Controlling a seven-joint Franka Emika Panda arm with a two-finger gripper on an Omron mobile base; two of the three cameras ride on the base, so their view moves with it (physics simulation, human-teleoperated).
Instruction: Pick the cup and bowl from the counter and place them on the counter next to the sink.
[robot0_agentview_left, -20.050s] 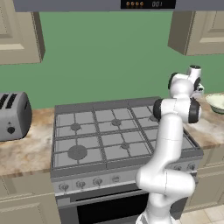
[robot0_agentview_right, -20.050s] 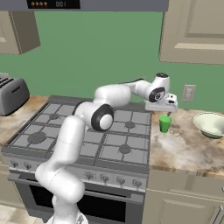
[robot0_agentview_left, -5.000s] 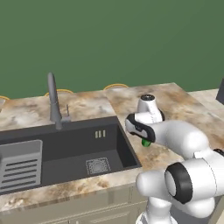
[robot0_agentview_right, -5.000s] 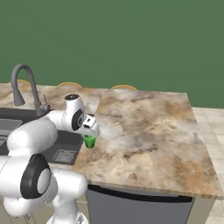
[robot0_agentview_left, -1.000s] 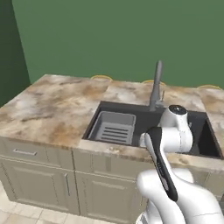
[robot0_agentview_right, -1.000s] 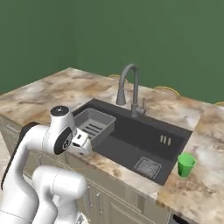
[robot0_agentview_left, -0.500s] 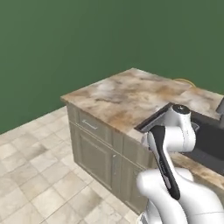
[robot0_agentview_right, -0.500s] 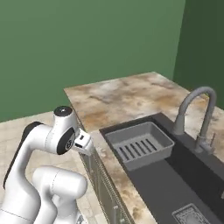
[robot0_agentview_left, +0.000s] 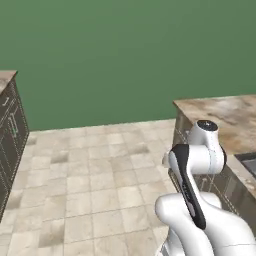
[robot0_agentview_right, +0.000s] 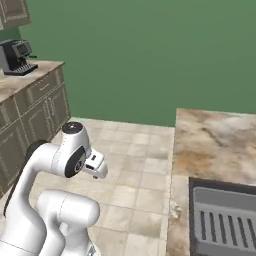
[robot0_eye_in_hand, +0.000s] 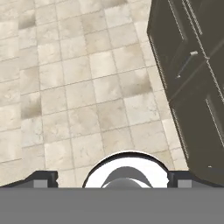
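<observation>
Gripper (robot0_eye_in_hand: 112, 177) hangs over the tiled floor (robot0_eye_in_hand: 78, 87), jaws spread wide and empty. Sink (robot0_agentview_right: 225, 220) and counter (robot0_agentview_right: 215, 140) lie off to its side. No bowl near it; judging by its kind: light, rigid, glossy, so pinch the thin rim.

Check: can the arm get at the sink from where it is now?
Probably not yet. The open gripper points down at floor tiles, tucked near the base, while the sink sits off at the right edge.

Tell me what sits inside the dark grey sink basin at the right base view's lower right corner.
Inside the dark grey sunken sink lies a grey ribbed drain tray with dark slots. The rest of the basin is cut off by the picture's edge, so anything there is unseen.
</observation>
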